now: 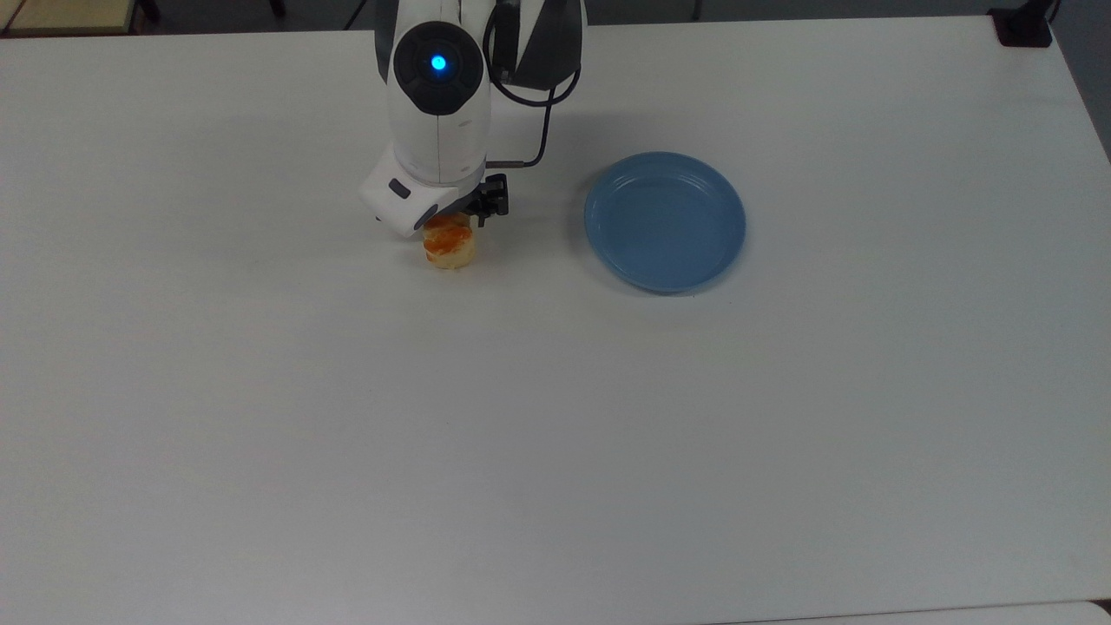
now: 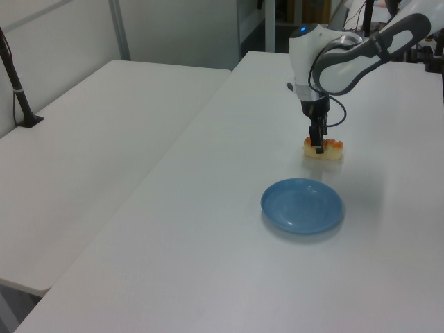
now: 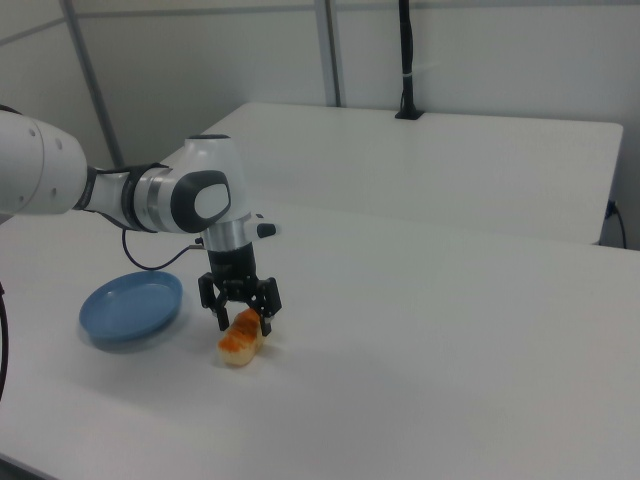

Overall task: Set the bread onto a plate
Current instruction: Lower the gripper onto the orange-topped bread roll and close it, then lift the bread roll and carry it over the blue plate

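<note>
The bread (image 1: 450, 247) lies on the white table, a pale roll with orange-brown glazed bumps; the arm's white wrist (image 1: 438, 130) covers its far end in the top view. In the right view my gripper (image 3: 244, 323) is lowered over the bread (image 3: 238, 342), open, with one black finger on each side of the roll's far half. The left view shows a finger (image 2: 318, 142) down at the bread (image 2: 331, 150). The light-blue plate (image 1: 665, 221) sits apart, to the top view's right of the bread, with nothing on it, and it appears as plate (image 2: 302, 205) and plate (image 3: 131, 307).
A black clamp base (image 1: 1024, 26) stands at the table's far right corner in the top view. A second white table (image 2: 90, 139) adjoins in the left view, with a black pole (image 2: 17, 90) on it. A cable (image 1: 542, 130) loops off the arm.
</note>
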`<state>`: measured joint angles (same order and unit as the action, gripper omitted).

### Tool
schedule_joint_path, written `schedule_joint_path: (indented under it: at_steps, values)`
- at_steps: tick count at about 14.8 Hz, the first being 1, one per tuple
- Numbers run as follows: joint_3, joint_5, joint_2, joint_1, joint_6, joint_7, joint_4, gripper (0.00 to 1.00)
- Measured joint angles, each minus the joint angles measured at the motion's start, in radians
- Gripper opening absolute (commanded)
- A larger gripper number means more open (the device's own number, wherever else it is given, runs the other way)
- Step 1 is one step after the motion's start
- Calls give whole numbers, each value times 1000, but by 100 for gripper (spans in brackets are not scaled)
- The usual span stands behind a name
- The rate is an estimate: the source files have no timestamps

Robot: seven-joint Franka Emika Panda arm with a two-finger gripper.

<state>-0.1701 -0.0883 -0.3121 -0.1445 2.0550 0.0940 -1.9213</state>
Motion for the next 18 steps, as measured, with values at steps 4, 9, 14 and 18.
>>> schedule_joint_path:
  at_steps: [4, 9, 14, 18]
  values:
    - [0, -1, 1, 0, 3, 0, -3, 38]
    - [0, 21, 17, -15, 3, -14, 26, 39]
    - [3, 105, 38, -91, 1, -113, 122, 39]
    - [29, 109, 38, -193, 1, -228, 146, 40]
